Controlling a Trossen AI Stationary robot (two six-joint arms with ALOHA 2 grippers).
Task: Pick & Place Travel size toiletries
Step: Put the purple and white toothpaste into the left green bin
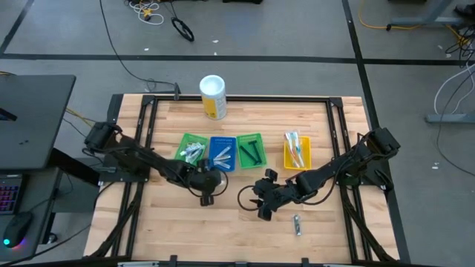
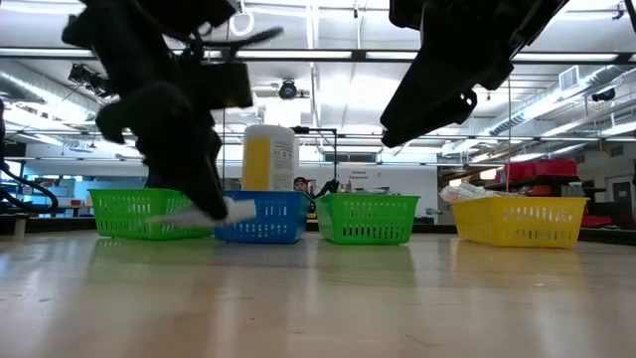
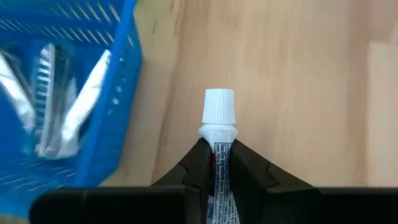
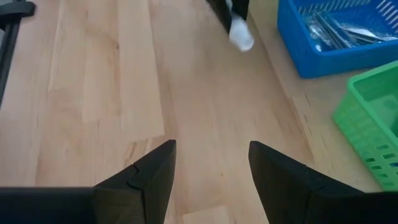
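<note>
Wooden surface (image 1: 237, 222) carries a row of trays: green, blue tray (image 1: 222, 153), green, yellow tray (image 1: 297, 152), with a white-and-yellow canister (image 1: 213, 96) behind them. Left hand (image 3: 216, 163) is clamped on a small white-capped tube (image 3: 219, 124), low over the surface just beside the blue tray's near wall. Right hand (image 4: 211, 163) hovers half open, holding nothing, mid-surface. One small item (image 1: 297, 225) lies loose near the front edge.

Tube looks light, soft-bodied and squeezable; a grip at the stiffer shoulder below the cap seems best.

The left wrist view shows the pinch most clearly; the low view shows the cap near surface level.
</note>
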